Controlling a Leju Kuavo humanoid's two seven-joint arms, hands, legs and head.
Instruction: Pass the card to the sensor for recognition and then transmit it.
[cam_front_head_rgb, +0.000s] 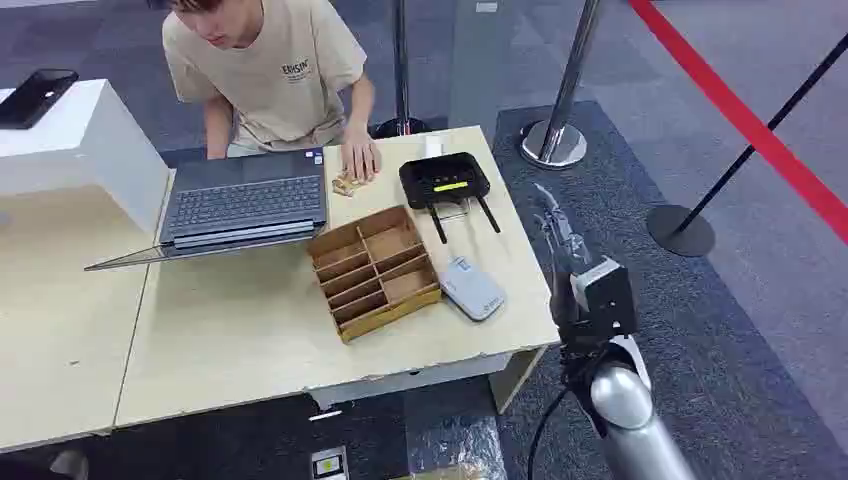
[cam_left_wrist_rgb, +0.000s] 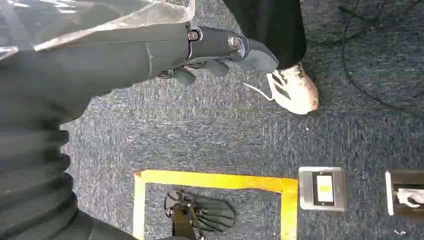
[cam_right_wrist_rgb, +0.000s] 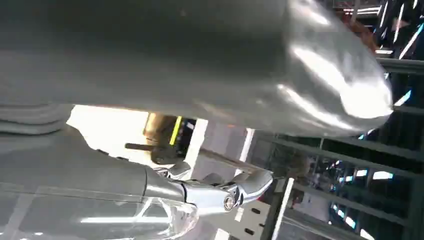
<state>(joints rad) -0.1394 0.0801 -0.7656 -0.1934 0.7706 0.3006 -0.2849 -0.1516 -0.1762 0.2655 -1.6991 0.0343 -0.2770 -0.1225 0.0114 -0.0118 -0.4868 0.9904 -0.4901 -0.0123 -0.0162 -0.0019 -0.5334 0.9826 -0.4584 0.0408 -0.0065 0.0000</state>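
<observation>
Operator: Card, where is it?

Spotter: You won't find it plainly. Your best guess is the small tan pieces (cam_front_head_rgb: 344, 186) on the counter (cam_front_head_rgb: 250, 330), touching the person's hand (cam_front_head_rgb: 360, 158) at the far edge. I can't tell their long axis.

Operator: And the sensor?

Spotter: I take the black sensor (cam_front_head_rgb: 444, 180) with the yellow strip to be it, just beside those pieces at their 3 o'clock, long side running 9 to 3.

Operator: Which hand do I use?

Spotter: Your right hand (cam_front_head_rgb: 556, 228) is much the nearer. It is raised just off the counter's right edge, fingers apart and pointing up, nothing in it. From it the sensor lies at about 10 o'clock, and the tan pieces lie beyond, between 9 and 10. Your left hand (cam_left_wrist_rgb: 220, 47) hangs slack over the floor (cam_left_wrist_rgb: 210, 135), holding nothing.
</observation>
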